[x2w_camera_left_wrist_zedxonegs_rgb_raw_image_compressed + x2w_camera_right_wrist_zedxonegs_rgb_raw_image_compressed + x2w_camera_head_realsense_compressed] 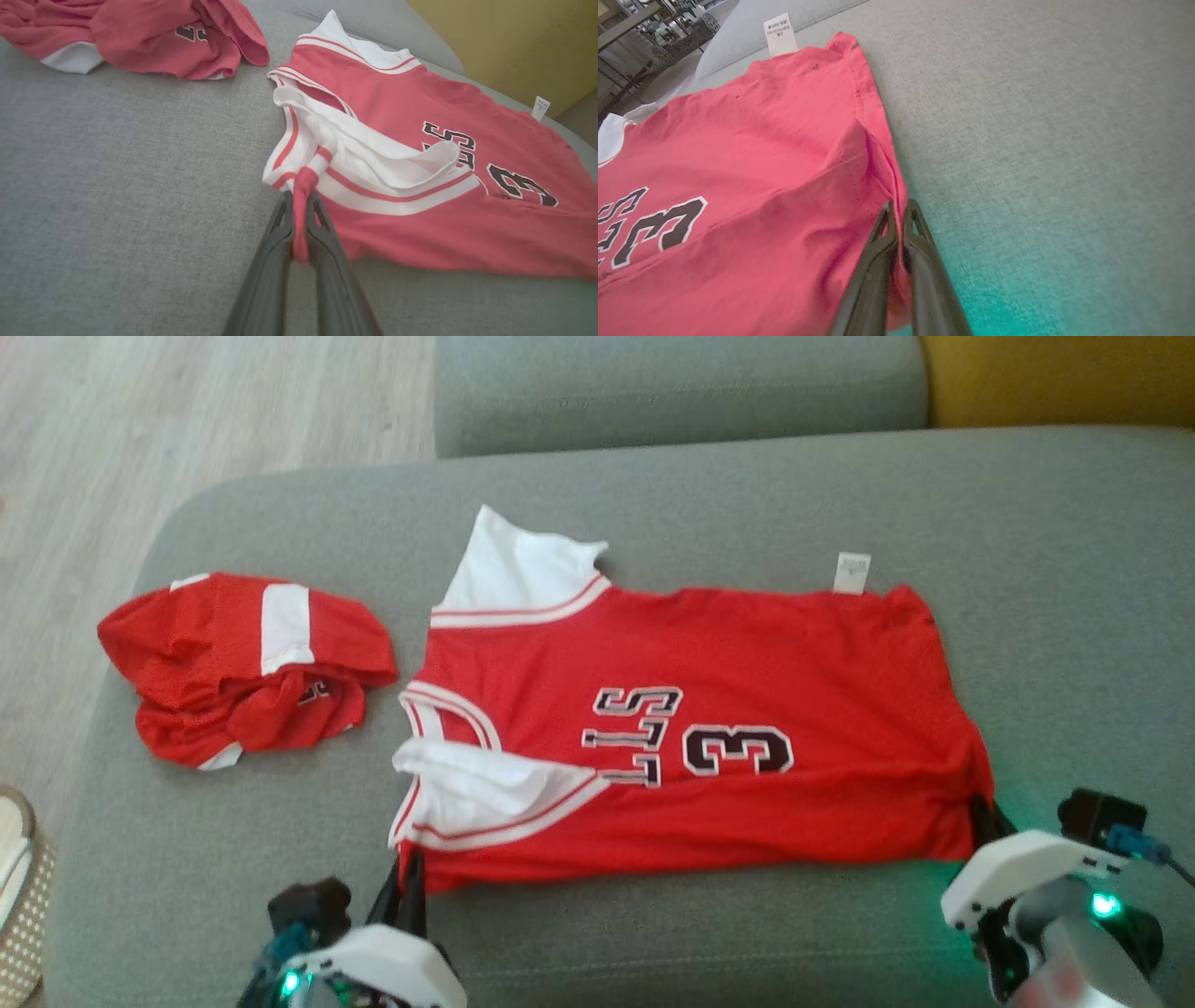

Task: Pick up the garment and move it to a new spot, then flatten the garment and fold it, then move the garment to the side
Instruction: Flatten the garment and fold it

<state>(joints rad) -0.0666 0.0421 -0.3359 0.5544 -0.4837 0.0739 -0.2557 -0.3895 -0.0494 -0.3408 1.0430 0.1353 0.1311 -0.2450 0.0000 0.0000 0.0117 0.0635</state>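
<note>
1. On a grey sofa seat, a red jersey with white sleeves is spread nearly flat, its collar end turned toward the robot's left.
2. The near shoulder edge is pinched by the clenched left gripper, with a red roll of cloth squeezed between its fingers.
3. The near hem corner is clamped in the closed right gripper.
4. A white label is seen sticking out at the far hem.
5. A second red garment is seen crumpled near the collar end, apart from the jersey.
</note>
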